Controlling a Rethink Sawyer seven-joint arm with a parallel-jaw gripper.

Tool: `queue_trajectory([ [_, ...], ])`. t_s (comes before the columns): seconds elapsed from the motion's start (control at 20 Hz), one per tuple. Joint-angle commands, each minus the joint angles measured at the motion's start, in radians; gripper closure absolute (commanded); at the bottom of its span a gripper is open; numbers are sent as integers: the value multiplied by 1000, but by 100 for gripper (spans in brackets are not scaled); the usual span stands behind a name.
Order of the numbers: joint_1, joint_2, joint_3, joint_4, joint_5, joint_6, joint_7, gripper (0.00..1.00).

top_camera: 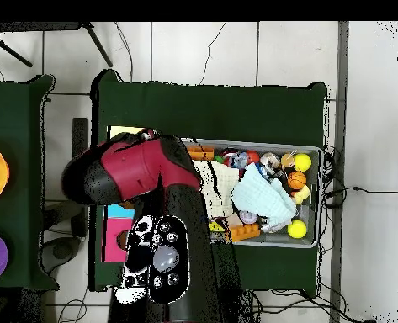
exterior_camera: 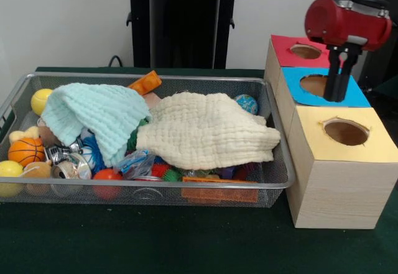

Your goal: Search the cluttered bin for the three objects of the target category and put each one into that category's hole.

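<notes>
A wire mesh bin holds mixed clutter half hidden under a pale green cloth and a cream cloth. Showing around the cloths are a small basketball, yellow balls, a red ball, a blue patterned ball, shiny cans and an orange piece. My gripper hangs over the yellow-topped box. It looks shut with nothing visible in it. Overhead, the arm hides the gripper.
Three wooden boxes stand in a row right of the bin: red-topped at the back, blue in the middle, yellow-topped nearest, each with a round hole. In the overhead view the bin lies right of the arm, on the dark green table.
</notes>
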Motion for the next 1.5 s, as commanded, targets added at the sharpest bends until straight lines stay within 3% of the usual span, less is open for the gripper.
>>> queue_trajectory([
  [0.05, -148, -31, 164, 178, -23, 93, -206, 100],
  [0.35, -290, -6, 260, 196, -73, 83, -300, 100],
  [0.65, -392, 10, 343, 185, -98, 141, -377, 100],
  [0.9, -439, 4, 374, 174, -146, 168, -407, 100],
  [1.25, -541, -43, 418, 201, -216, 239, -533, 100],
  [1.5, -618, -32, 452, 208, -249, 258, -605, 100],
])
